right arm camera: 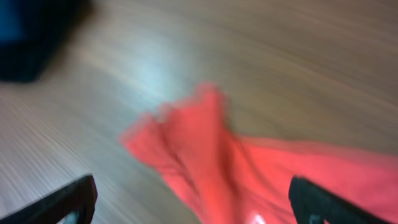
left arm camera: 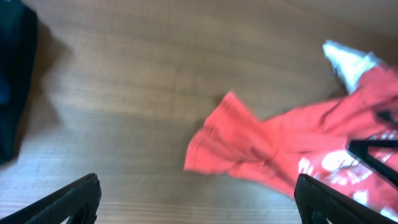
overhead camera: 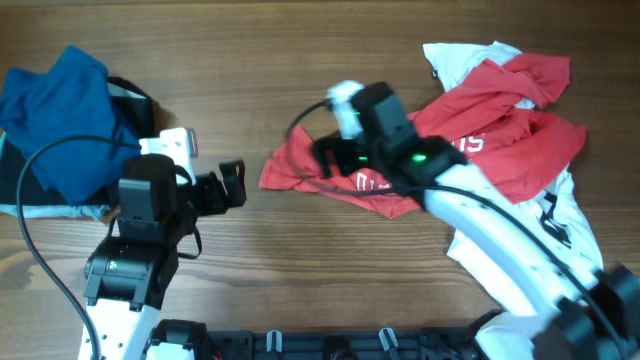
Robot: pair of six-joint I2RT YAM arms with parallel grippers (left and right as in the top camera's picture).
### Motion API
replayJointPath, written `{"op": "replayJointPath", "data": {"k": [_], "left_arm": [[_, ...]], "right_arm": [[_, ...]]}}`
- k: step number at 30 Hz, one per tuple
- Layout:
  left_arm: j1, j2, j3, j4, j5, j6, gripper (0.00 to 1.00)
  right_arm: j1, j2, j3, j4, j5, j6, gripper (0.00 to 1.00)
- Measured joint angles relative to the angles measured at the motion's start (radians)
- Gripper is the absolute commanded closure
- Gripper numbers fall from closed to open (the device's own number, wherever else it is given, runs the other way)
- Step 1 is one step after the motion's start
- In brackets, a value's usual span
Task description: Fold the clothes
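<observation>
A crumpled red T-shirt with white print (overhead camera: 500, 130) lies across the right half of the table, its sleeve end (overhead camera: 285, 170) reaching toward the middle. It also shows in the left wrist view (left arm camera: 280, 149) and, blurred, in the right wrist view (right arm camera: 211, 162). My right gripper (overhead camera: 335, 155) is open and hovers over the shirt's left end (right arm camera: 189, 208). My left gripper (overhead camera: 232, 185) is open and empty above bare wood, left of the sleeve (left arm camera: 196, 208). White clothes (overhead camera: 470, 55) lie under the red shirt.
A pile of blue and dark clothes (overhead camera: 60, 110) sits at the far left, showing as a dark edge in the left wrist view (left arm camera: 12, 81). More white cloth (overhead camera: 560, 230) lies at the right edge. Bare wood (overhead camera: 250, 80) lies between the piles.
</observation>
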Motion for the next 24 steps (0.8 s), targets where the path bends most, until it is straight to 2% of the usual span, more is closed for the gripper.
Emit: {"op": "replayJointPath", "data": {"k": [4, 11, 18, 21, 22, 23, 24], "left_arm": [[0.0, 0.019, 0.003, 0.072, 0.076, -0.055, 0.0], [-0.098, 0.251, 0.006, 0.136, 0.155, -0.129, 0.0], [-0.278, 0.58, 0.006, 0.307, 0.179, -0.28, 0.0], [-0.35, 0.732, 0.007, 0.455, 0.179, -0.375, 0.01], [-0.371, 0.771, 0.005, 0.505, 0.179, -0.401, 0.04], [-0.382, 0.793, 0.006, 0.545, 0.18, -0.413, 0.11], [-0.393, 0.812, 0.006, 0.585, 0.179, -0.424, 0.26]], "right_arm": [[-0.2, -0.156, 0.001, -0.24, 0.162, 0.151, 0.0], [-0.467, -0.218, 0.001, -0.389, 0.184, 0.247, 0.0], [-0.529, -0.218, 0.001, -0.445, 0.179, 0.245, 0.0], [-0.529, -0.219, 0.001, -0.453, 0.175, 0.237, 0.0], [-0.529, -0.219, 0.001, -0.453, 0.175, 0.237, 0.0], [-0.529, -0.219, 0.001, -0.456, 0.175, 0.237, 0.0], [-0.529, -0.219, 0.001, -0.456, 0.175, 0.235, 0.0]]}}
